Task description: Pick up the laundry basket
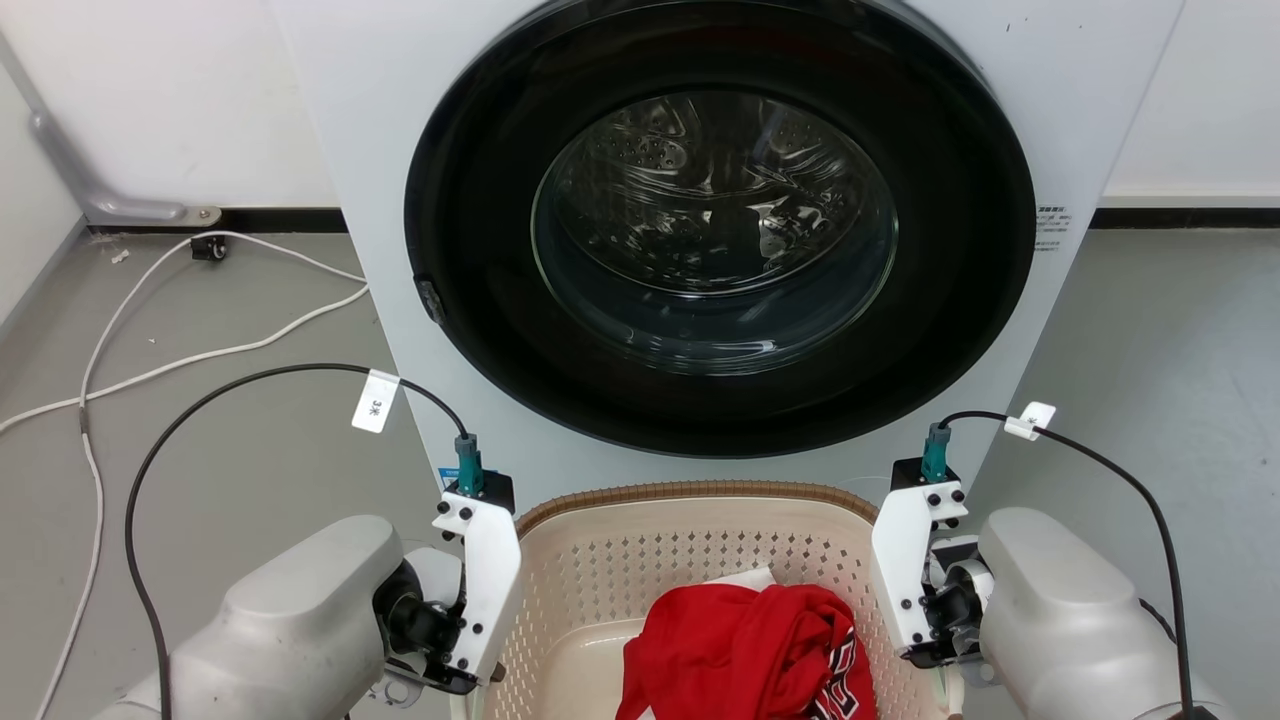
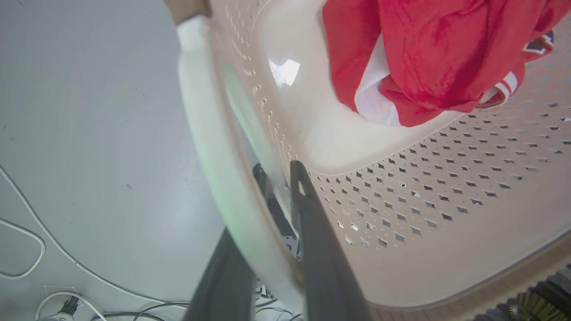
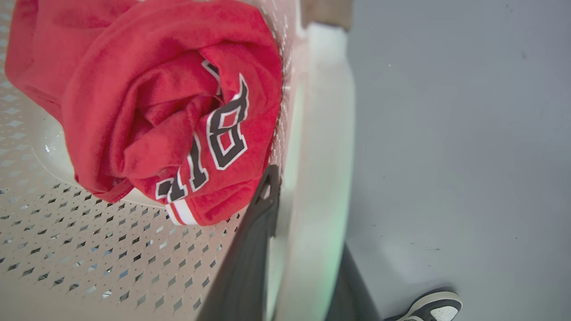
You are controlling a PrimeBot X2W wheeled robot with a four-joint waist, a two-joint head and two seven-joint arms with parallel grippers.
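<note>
Since the left end effector (image 2: 280, 177) and right end effector (image 3: 303, 200) each clench a white side handle (image 2: 209, 133) of the cream perforated plastic laundry basket (image 1: 700, 492), lower centre before the white front-loading washer (image 1: 340, 120), grasping looks done, lifting outstanding.

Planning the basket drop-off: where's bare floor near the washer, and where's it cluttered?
Freest: grey floor right of the washer. The left floor is crossed by white cables. A shoe stands on the floor near the right gripper. Little gap between washer and laundry basket; a red shirt covers part of its bottom.
</note>
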